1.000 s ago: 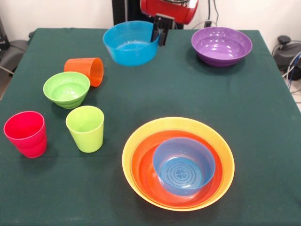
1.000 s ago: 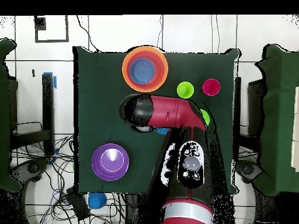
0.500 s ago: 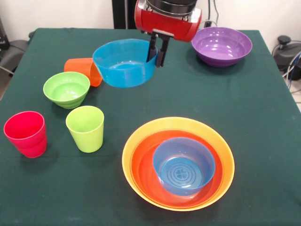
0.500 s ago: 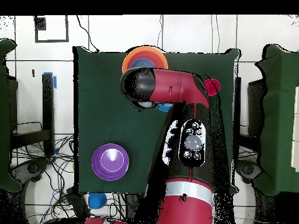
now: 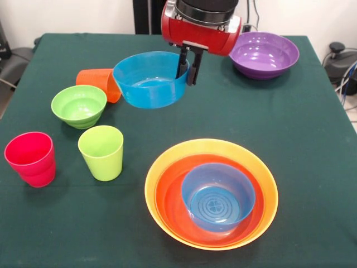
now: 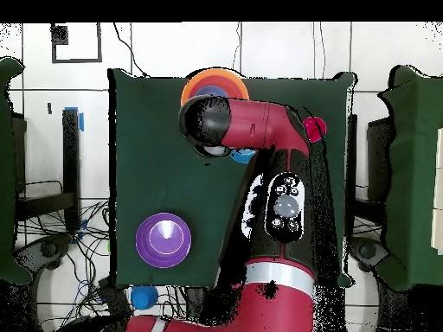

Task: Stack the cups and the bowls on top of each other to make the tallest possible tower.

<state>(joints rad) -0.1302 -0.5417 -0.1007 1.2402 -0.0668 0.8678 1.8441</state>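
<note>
My gripper [image 5: 188, 68] is shut on the right rim of a blue bowl [image 5: 148, 81] and holds it tilted above the table. In the overhead view my arm [image 6: 251, 130] hides the gripper, and only an edge of the blue bowl [image 6: 243, 156] shows. The tower is a yellow-orange bowl [image 5: 149, 187] holding a red-orange bowl [image 5: 170, 206], with a second small blue bowl [image 5: 217, 198] nested inside. It sits near the front, below and right of the gripper. An orange cup [image 5: 100, 84] lies on its side just left of the held bowl.
A small green bowl [image 5: 79, 105], a lime green cup [image 5: 101, 152] and a pinkish red cup [image 5: 30, 158] stand at the left. A wide purple bowl [image 5: 263, 53] sits at the far right, right of the arm. The table [image 5: 290, 123] has a dark green cloth.
The gripper has carried the blue bowl from the far side of the table toward the middle. In the last half second it shifted only slightly. Nothing else moved.
</note>
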